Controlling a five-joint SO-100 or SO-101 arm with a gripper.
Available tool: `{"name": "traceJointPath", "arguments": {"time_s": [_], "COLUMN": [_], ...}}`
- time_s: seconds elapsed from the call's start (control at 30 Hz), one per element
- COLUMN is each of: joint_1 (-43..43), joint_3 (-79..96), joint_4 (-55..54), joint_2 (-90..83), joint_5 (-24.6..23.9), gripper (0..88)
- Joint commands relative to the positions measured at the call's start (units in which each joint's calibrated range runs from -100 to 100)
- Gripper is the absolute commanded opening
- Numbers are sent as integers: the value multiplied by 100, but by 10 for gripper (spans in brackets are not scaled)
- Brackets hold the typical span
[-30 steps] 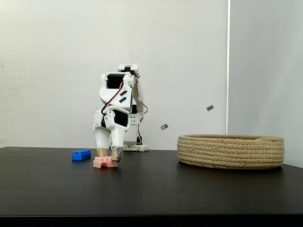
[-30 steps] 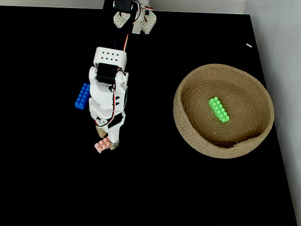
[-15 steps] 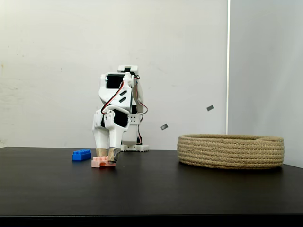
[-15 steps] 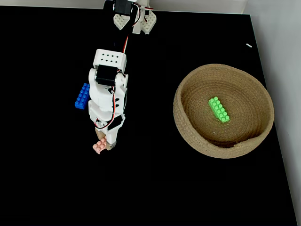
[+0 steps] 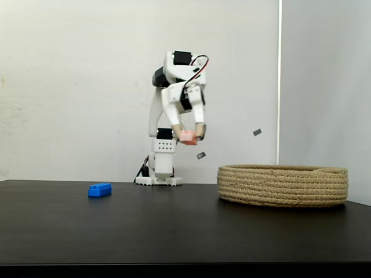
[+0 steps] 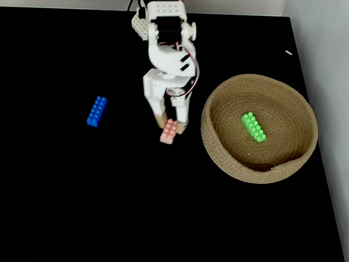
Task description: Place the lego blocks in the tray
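The gripper (image 5: 188, 136) is closed on the pink brick (image 6: 169, 131), high above the table and short of the tray (image 6: 218, 158) (green brick (image 6: 254, 126) already inside). The brick hangs mostly beyond the fingertips, so it could slip out before clearing the rim.

White arm (image 5: 174, 110), black servo blocks, red and black wires; tan pads (image 6: 158, 121) on fingers; salmon-pink brick (image 6: 169, 131) with studs; bright blue studded brick (image 6: 96, 111); bright green studded brick (image 6: 253, 126); tan coiled-rope tray (image 6: 218, 153), ringed ridges along side; matte black table (image 6: 65, 207); off-white wall (image 5: 69, 81), small grey marks
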Motion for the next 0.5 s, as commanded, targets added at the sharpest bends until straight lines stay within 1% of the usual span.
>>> {"name": "traceJointPath", "arguments": {"time_s": [0.0,0.1,0.23,0.27,0.33,0.37,0.4,0.47], "joint_1": [-818,-1420,-2014,-2088,-2162,-2170,-2145,-2055], "joint_3": [461,945,1081,1072,1072,1072,1063,1036], "joint_4": [64,-69,-161,-194,-286,-361,-402,-411], "joint_2": [-1492,-1845,-1853,-1810,-1690,-1621,-1561,-1475], "joint_5": [-20,-59,-117,-117,-88,-88,-83,-73], "gripper": [0,0,0,25,198,260,291,314]}}
